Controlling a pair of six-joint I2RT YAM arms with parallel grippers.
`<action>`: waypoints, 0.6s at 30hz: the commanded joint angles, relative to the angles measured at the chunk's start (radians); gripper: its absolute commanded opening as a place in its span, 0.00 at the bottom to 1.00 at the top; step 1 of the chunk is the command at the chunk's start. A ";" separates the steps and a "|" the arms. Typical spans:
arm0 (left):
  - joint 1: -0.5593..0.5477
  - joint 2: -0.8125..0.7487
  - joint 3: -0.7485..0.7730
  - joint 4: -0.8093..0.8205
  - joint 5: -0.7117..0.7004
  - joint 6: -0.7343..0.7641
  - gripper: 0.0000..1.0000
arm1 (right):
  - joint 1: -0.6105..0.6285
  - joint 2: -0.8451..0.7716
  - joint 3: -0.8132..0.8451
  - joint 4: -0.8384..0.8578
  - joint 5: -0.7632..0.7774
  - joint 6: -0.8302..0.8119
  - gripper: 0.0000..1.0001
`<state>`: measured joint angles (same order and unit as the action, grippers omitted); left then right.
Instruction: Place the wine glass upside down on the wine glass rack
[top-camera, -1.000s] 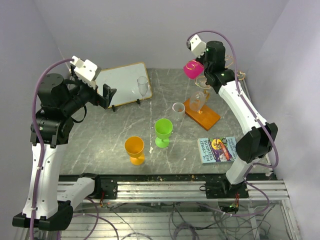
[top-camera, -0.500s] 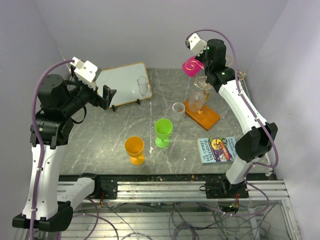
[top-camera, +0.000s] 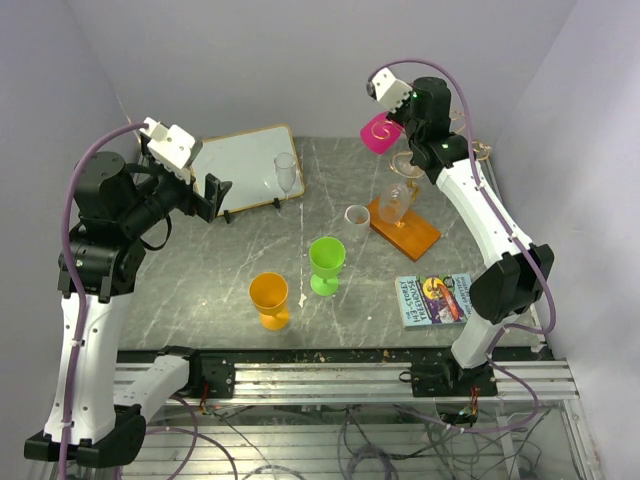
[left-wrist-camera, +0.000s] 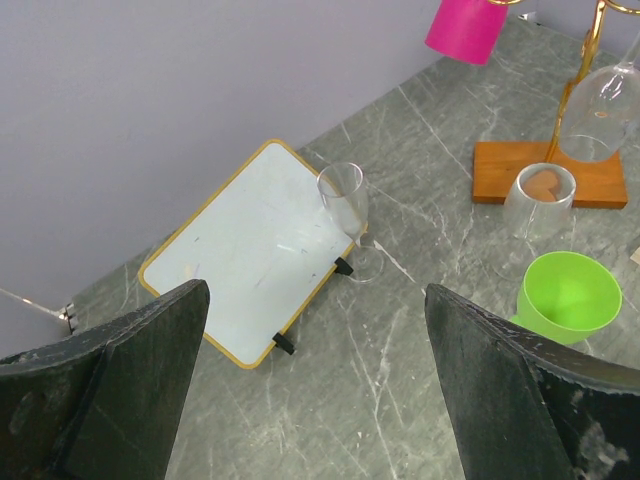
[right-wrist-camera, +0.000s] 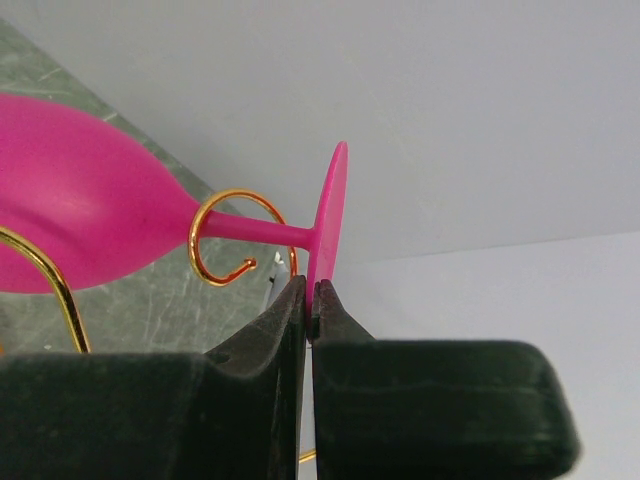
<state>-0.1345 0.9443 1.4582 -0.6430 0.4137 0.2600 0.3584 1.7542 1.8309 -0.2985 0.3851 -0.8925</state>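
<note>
My right gripper (right-wrist-camera: 312, 290) is shut on the round foot of a pink wine glass (right-wrist-camera: 90, 215), held high with its bowl hanging down. The pink stem passes through a curled gold arm (right-wrist-camera: 225, 240) of the wine glass rack. In the top view the pink glass (top-camera: 380, 133) hangs above the rack's orange base (top-camera: 405, 228). A clear glass (top-camera: 391, 203) hangs upside down on the rack. My left gripper (left-wrist-camera: 315, 390) is open and empty, high over the table's left part.
A white board on a stand (top-camera: 243, 167) sits back left with a clear flute glass (top-camera: 286, 174) beside it. Another clear glass (top-camera: 356, 217), a green glass (top-camera: 326, 263), an orange glass (top-camera: 269, 299) and a book (top-camera: 435, 298) are on the table.
My right gripper has moved the pink glass slightly up and left. Its stem now sits inside the rack's gold curl. The left arm has not moved.
</note>
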 joint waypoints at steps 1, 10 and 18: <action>0.009 -0.013 -0.004 -0.005 0.025 0.015 1.00 | 0.008 -0.017 0.014 0.002 -0.034 -0.016 0.00; 0.009 -0.018 -0.006 -0.009 0.030 0.019 1.00 | 0.010 -0.038 -0.032 -0.002 -0.058 -0.070 0.00; 0.009 -0.026 -0.009 -0.012 0.022 0.027 1.00 | 0.015 -0.030 -0.023 -0.026 -0.087 -0.080 0.00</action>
<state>-0.1341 0.9310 1.4536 -0.6495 0.4164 0.2729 0.3676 1.7489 1.8050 -0.3229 0.3202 -0.9607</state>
